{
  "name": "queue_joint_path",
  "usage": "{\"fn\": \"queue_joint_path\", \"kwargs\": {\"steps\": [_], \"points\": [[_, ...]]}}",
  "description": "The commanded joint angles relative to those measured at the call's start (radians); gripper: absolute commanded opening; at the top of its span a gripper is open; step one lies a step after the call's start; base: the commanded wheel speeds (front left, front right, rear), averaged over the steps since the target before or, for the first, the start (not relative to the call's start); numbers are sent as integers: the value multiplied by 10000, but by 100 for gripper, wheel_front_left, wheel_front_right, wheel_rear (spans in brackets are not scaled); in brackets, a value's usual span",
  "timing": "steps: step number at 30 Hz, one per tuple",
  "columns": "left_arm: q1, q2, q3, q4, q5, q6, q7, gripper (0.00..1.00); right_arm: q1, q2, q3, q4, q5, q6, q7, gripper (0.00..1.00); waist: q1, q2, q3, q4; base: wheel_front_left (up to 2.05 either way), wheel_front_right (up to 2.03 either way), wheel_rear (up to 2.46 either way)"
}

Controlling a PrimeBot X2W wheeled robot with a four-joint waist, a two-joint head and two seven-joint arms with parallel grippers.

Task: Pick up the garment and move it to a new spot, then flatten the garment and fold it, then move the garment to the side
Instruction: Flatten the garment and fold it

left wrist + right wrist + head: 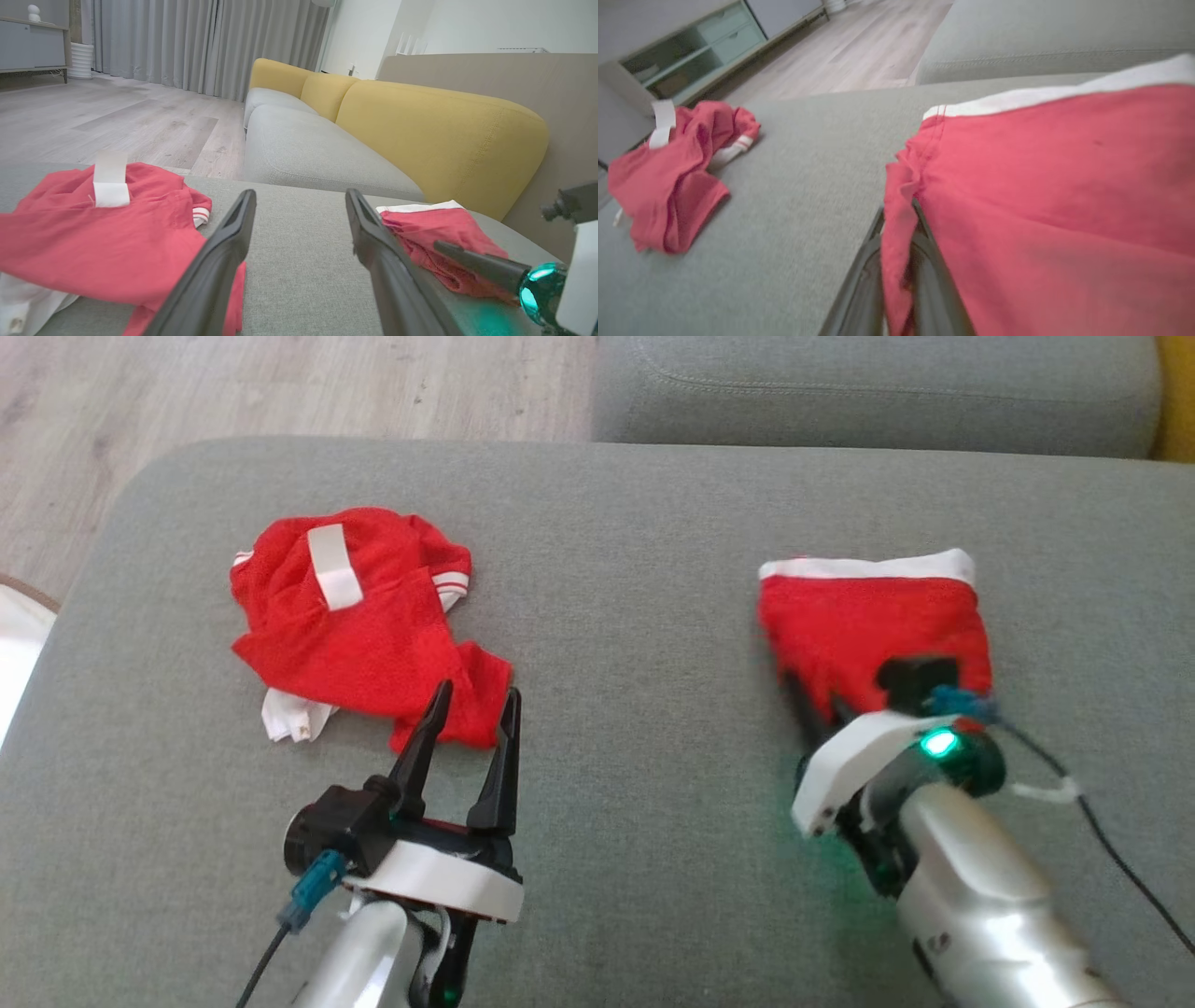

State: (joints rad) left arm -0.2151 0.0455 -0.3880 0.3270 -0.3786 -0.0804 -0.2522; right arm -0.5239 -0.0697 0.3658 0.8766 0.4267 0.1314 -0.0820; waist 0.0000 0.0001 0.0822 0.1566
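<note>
**Entry: two red garments on a grey seat, right end effector gripping one**

**Surface.** You have a broad grey seat cushion (635, 644) with rounded corners, covered in woven fabric. A second grey cushion (878, 392) lies beyond its far edge.

**Room.** Your left wrist view takes in a pale wood-look floor (140, 121), yellow back cushions (439, 135), grey curtains (205, 42) and a white wall. Your right wrist view shows a low cabinet (700, 51) with open shelves standing at the floor's edge.

**Items.**
- The folded red garment (868, 625) lies on the right part of the seat, its white band (868, 567) along the far edge.
- The crumpled red garment (364, 635) lies well apart on the left part, bunched, with a white strip (334, 565) on top and a white scrap showing at its near left.

**Left arm.** The pale forearm rises from the bottom edge. The left end effector (478, 691) has its two dark fingers spread apart with nothing between them. They point at the near edge of the crumpled garment. You cannot tell whether the tips touch the cloth.

**Right arm.** The forearm enters from the lower right and slants up and to the left, with a green light (939, 743) lit at the wrist and a black cable (1120, 859) trailing off to the right. The right end effector (900, 224) is clamped on the near left edge of the folded garment. A fold of red cloth runs between its closed fingers.
</note>
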Motion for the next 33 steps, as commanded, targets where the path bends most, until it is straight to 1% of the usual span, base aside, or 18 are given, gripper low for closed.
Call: {"fn": "queue_joint_path", "kwargs": {"steps": [1, 3, 6, 9, 11, 15, 17, 19, 22, 24, 25, 27, 29, 33], "points": [[-118, 73, 333, -273, 39, 29, -95, 100, -225, 153, 582, -116, -80, -7, -38, 100, 0, -1, -32, -78, 0, 0, 0], [-116, 77, 360, -288, 35, 53, -95, 100, -261, 158, 1081, 4, -22, -7, -74, 100, 0, -1, -58, -178, 0, 0, 0], [-119, 99, 437, -350, 32, 75, -95, 100, -362, 143, 1559, -4, 106, -7, -325, 100, 0, -1, -111, -375, 0, 0, 0], [-123, 112, 554, -454, 35, 115, -95, 100, -486, -36, 1612, -207, 297, -7, -763, 100, 0, -1, -174, -581, 0, 0, 0], [-114, 118, 659, -540, 36, 145, -95, 100, -566, -248, 1461, -415, 339, -7, -1061, 100, 0, -1, -216, -730, 0, 0, 0], [-112, 127, 896, -715, 59, 219, -95, 100, -641, -783, 579, -1020, 182, -7, -1518, 100, 0, -1, -263, -1051, 0, 0, 0], [-130, 125, 978, -812, 97, 227, -95, 100, -630, -1152, -39, -1373, -413, -7, -1671, 100, 0, -1, -254, -1209, 0, 0, 0], [-148, 121, 1032, -871, 149, 222, -95, 100, -472, -1307, -899, -1778, -1009, -7, -1748, 100, 0, -1, -239, -1342, 0, 0, 0], [-172, 110, 1136, -949, 199, 219, -95, 100, 37, -1177, -2118, -2599, -1954, -7, -1786, 100, 0, -1, -202, -1537, 0, 0, 0], [-183, 101, 1192, -996, 254, 203, -95, 100, 534, -970, -2810, -3275, -2742, -7, -1791, 100, 0, -1, -158, -1630, 0, 0, 0], [-183, 101, 1192, -996, 254, 203, -95, 100, 534, -970, -2810, -3275, -2742, -7, -1791, 100, 0, -1, -158, -1630, 0, 0, 0], [-179, 92, 1251, -1042, 312, 176, -95, 100, 1139, -604, -3357, -3852, -3330, -7, -1794, 100, 0, -1, -123, -1699, 0, 0, 0], [-138, 81, 1316, -1090, 353, 142, -95, 100, 1716, -336, -3646, -4348, -3889, -7, -1795, 100, 0, -1, -83, -1753, 0, 0, 0], [22, 64, 1439, -1111, 474, 53, -95, 100, 2630, 60, -3873, -4988, -4390, -7, -1796, 100, 0, -1, -29, -1834, 0, 0, 0]]}}
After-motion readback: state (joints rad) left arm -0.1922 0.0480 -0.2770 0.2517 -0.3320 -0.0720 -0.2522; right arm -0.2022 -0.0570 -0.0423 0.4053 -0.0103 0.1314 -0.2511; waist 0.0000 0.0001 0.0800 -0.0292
